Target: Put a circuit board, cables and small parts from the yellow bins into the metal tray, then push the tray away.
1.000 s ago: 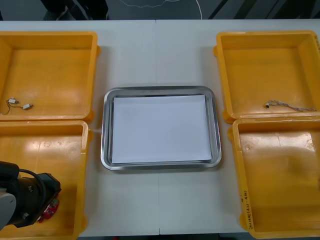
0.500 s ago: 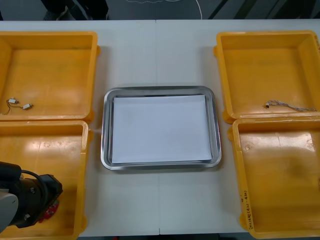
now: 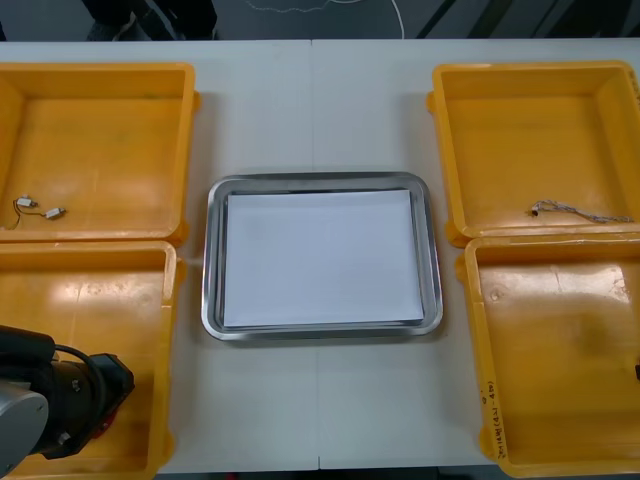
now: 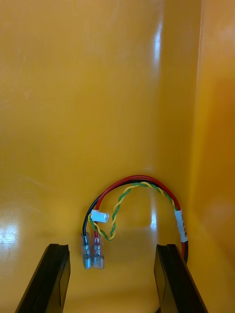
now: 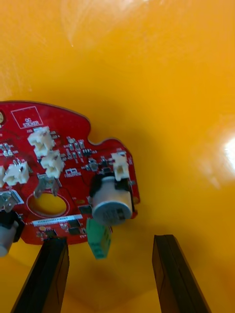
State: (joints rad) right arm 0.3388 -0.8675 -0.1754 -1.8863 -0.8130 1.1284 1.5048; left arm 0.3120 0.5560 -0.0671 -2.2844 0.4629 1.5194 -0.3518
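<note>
Light desk (image 3: 320, 110), four yellow plastic bins (image 3: 100, 130), shiny metal tray (image 3: 320, 327) with a white inside between them. My left jaws are down in the near left bin and stand open. The round red circuit board (image 5: 58, 181) lies flat just ahead of them, its edge over one finger. My right jaws are open too, low over a bin floor by the wall, with the looped red and yellow cable (image 4: 137, 195) just ahead between the fingers. A short thin cable with white plugs sits well beyond the left jaws in the far left bin.
</note>
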